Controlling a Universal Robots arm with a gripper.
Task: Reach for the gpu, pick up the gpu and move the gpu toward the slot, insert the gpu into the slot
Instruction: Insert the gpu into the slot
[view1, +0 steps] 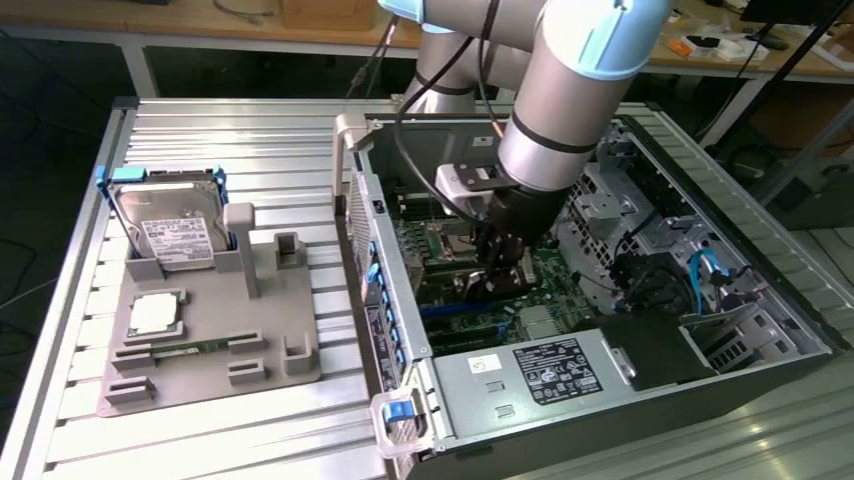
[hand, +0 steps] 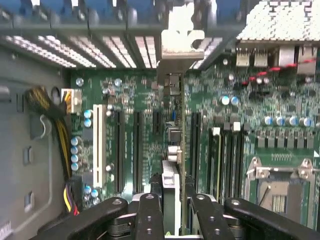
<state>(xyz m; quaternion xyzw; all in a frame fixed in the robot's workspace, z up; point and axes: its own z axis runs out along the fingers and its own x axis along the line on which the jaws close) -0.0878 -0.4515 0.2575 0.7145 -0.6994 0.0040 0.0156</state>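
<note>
Fingers (hand: 150, 215): black, jointed metal, pinching the gpu (hand: 172, 145), a thin dark circuit card seen edge-on with a silver metal end bracket at its far end. In the exterior view the fingers (view1: 498, 262) sit deep inside the open grey computer case (view1: 694, 330), which lies on the ribbed aluminium counter (view1: 200, 130).

Location of card: over the green motherboard (hand: 135, 100), standing on edge. It runs parallel to the long black expansion slots, in line with one between the white slot (hand: 98, 150) and the memory slots. The bracket is close against the perforated rear wall of the case.

Progress: reach and pick-up done; card brought to the slot area and lined up. Whether its lower edge touches the slot or hangs just above it cannot be told. Insertion judged unfinished, as the card is gripped.

Elsewhere: grey moulded fixture tray (view1: 214, 370) on the counter, holding a boxy silver hard drive with a white label (view1: 171, 230) and a narrow green memory stick (view1: 187, 348).
</note>
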